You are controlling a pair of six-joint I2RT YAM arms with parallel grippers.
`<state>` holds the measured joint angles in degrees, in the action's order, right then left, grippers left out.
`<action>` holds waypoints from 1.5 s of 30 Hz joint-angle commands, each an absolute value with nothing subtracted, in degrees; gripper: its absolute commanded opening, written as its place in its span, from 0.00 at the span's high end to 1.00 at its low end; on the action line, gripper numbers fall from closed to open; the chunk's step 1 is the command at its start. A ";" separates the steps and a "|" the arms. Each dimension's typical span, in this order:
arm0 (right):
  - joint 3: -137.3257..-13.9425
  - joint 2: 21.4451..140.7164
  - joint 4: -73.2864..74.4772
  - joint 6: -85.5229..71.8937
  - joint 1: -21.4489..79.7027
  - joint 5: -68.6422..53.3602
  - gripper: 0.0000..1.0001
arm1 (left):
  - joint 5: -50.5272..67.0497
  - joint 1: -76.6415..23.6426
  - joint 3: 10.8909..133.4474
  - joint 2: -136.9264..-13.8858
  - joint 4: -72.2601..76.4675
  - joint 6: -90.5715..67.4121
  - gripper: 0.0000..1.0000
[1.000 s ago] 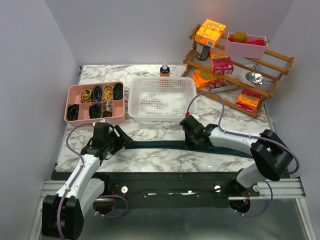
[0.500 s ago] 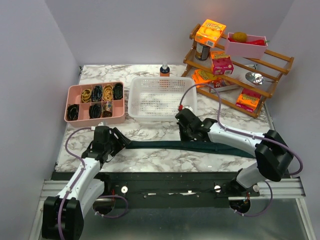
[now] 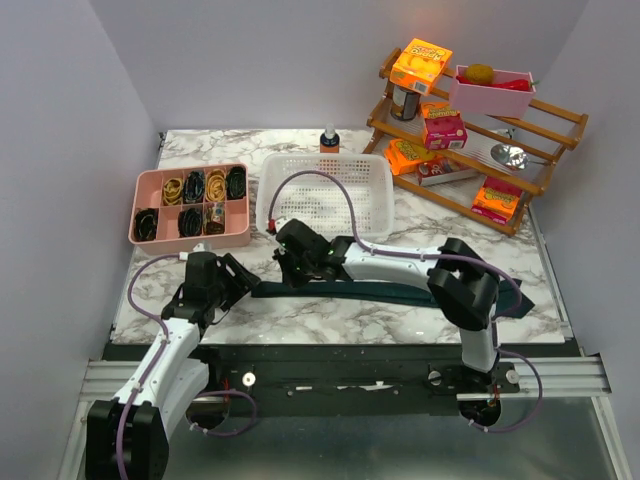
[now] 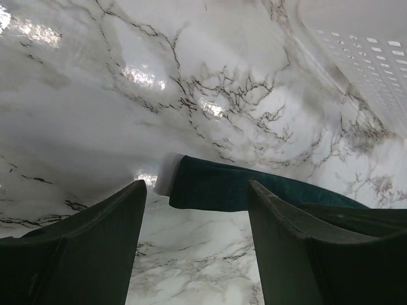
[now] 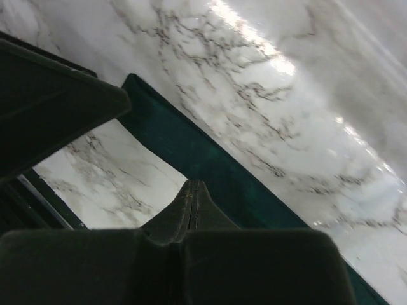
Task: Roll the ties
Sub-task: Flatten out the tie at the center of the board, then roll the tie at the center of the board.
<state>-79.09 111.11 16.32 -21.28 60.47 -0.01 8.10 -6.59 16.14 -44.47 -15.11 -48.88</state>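
The dark teal tie lies flat across the front of the marble table, its wide end at the right. Its narrow end rests on the marble just beyond my left gripper's fingertips. My left gripper is open, with nothing between its fingers. My right gripper is shut, its joined tips held just above the tie close to that narrow end. In the right wrist view, a left finger shows at the upper left.
A white basket stands just behind the tie. A pink divided tray with rolled items sits at the back left. A small bottle and a wooden rack of groceries stand at the back right.
My right gripper has moved left above the tie from its middle to near the narrow end, staying shut. The left gripper has barely moved.
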 commanded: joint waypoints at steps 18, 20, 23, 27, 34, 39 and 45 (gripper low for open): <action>-94.57 127.70 17.48 -18.10 63.63 -0.89 0.99 | 7.12 -5.98 14.50 -44.91 -13.27 -48.34 0.27; -94.92 128.23 18.19 -18.46 63.63 -0.44 0.99 | 7.38 -5.89 14.06 -45.26 -12.75 -48.25 0.27; -95.01 128.58 19.25 -19.07 63.55 -0.35 0.99 | 8.61 -5.89 13.19 -45.96 -10.73 -48.08 0.30; -94.13 127.44 19.16 -19.69 63.63 2.10 0.99 | 9.32 -5.98 12.13 -46.41 -8.79 -48.25 0.35; -93.17 124.28 19.25 -19.95 63.54 1.85 0.99 | 12.12 -5.98 9.32 -48.16 -3.70 -47.64 0.46; -91.85 120.33 18.90 -20.30 63.46 2.37 0.99 | 13.71 -5.98 7.91 -49.66 -0.27 -47.81 0.51; -91.14 119.18 18.98 -19.78 63.46 3.42 0.99 | 13.71 -5.98 7.38 -51.33 3.25 -47.73 0.56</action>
<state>-92.23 121.60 18.06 -19.75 63.05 0.93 12.95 -6.11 8.82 -49.82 2.72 -48.53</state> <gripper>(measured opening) 0.011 0.456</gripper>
